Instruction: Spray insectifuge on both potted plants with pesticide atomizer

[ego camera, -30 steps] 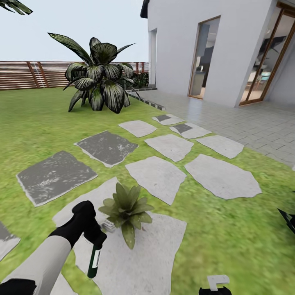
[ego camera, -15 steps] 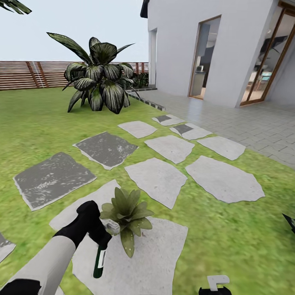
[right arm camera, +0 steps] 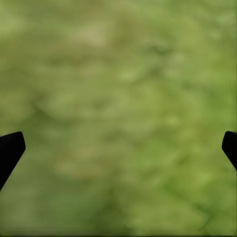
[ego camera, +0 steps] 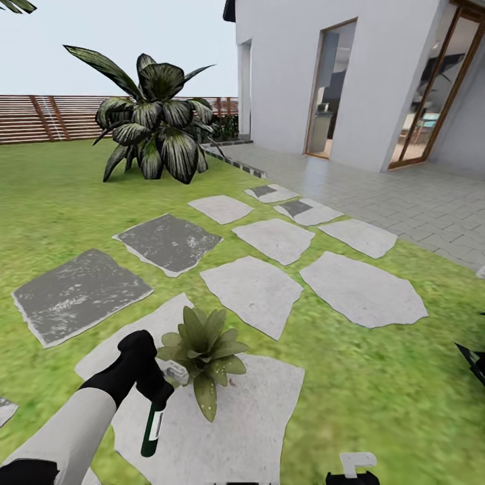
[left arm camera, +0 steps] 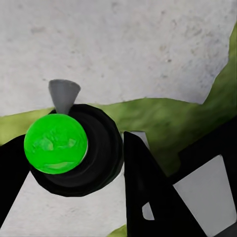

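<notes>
Already the pick-up part is looking done: the left gripper (ego camera: 156,397) is clasping the pesticide atomizer (ego camera: 152,431) near its top, the dark bottle hanging down over a pale stepping stone (ego camera: 236,431) with a grey nozzle on its green head (ego camera: 176,371). From the left wrist camera the bottle (left arm camera: 74,148) is sitting tight between the black fingers (left arm camera: 148,192), seen end-on over stone and grass. The nozzle is lying just beside the rosette's leaves, so I judge the spraying of this first plant is either about to begin or under way; no mist is showing, so I cannot tell how much of it is covered. The right gripper (right arm camera: 118,148) is hanging spread wide over blurred lawn (ego camera: 377,384), holding nothing. A second plant is still to be treated. Farther off, more stones are leading past the striped shrub (ego camera: 151,128) toward the wooden fence (ego camera: 47,118) and the house (ego camera: 350,74).
</notes>
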`<state>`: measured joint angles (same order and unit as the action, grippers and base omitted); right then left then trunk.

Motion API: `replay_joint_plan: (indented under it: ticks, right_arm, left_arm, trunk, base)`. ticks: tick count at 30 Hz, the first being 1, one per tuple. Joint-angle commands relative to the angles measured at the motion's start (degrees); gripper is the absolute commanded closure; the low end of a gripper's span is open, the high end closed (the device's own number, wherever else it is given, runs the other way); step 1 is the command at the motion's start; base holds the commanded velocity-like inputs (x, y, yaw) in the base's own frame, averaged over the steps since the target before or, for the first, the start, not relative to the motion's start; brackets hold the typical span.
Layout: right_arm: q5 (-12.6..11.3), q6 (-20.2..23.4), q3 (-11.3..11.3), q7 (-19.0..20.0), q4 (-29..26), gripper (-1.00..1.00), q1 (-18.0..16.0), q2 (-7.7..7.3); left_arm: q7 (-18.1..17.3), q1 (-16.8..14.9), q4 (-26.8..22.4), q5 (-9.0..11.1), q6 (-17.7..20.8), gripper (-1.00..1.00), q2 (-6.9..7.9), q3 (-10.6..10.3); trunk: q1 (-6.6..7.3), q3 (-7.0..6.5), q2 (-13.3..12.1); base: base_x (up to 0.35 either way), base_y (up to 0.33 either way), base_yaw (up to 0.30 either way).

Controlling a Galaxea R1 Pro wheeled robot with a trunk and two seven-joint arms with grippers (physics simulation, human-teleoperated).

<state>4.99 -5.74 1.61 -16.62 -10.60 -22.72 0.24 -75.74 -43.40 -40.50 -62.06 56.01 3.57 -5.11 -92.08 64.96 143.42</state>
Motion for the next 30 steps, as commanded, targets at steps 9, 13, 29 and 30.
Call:
replay_joint_plan:
  ticks: [9,13,29,30]
  right_arm:
    - [0.5,0.0,0.1,-0.4,0.1,-1.0,0.0,0.11]
    - [0.5,0.0,0.1,-0.4,0.1,-1.0,0.0,0.09]
    - [0.7,-0.1,0.1,-0.4,0.1,-1.0,0.0,-0.33]
    - [0.7,-0.1,0.1,-0.4,0.1,-1.0,0.0,-0.33]
  left_arm:
    - [-0.5,0.0,-0.1,-0.4,0.6,1.0,0.11,-0.2]
    - [-0.5,0.0,-1.0,-0.4,0.7,1.0,-0.07,-0.3]
    - [-0.6,0.0,-3.5,-0.4,0.9,1.0,-0.8,-0.2]
    - [-0.6,0.0,-3.4,-0.4,0.9,1.0,-0.85,-0.2]
  trunk:
    - [-0.11,1.91,0.1]
    - [-0.11,2.06,0.1]
    - [-0.11,2.08,0.1]
    - [-0.11,2.08,0.1]
  base:
    - [0.0,0.0,0.0]
    - [0.0,0.0,0.0]
    - [-0.118,0.202,0.0]
    - [-0.144,0.205,0.0]
